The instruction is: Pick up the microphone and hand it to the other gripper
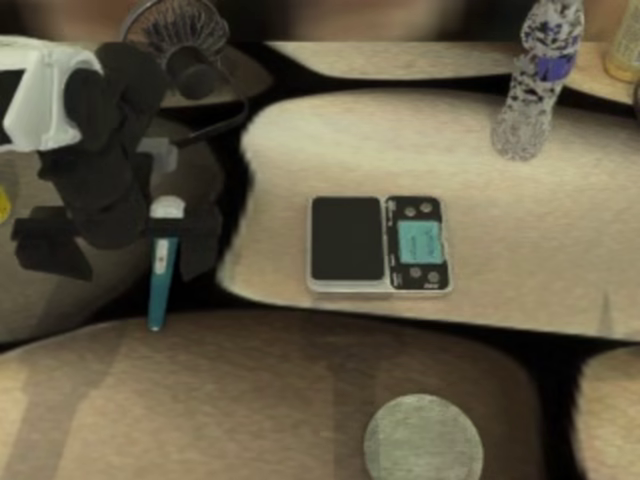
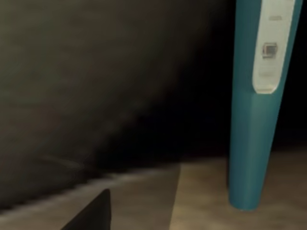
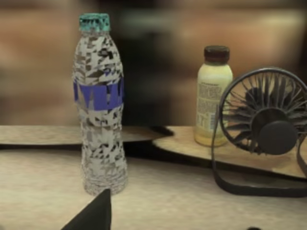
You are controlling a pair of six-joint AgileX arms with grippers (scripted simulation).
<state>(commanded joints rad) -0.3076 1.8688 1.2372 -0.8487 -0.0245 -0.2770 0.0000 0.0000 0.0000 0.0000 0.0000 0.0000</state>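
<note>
The left claw (image 1: 165, 235) is open above the microphone (image 1: 162, 268) near the surface's left edge, teal handle lying on it.

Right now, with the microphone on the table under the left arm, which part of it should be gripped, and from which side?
Grip the microphone on the upper part of its slim teal handle, just below the round white head, coming straight down from above. It seems to lie flat, head toward the table's far side, so fingers can close across the narrow handle from its two long sides. The left end effector is already above it.
</note>
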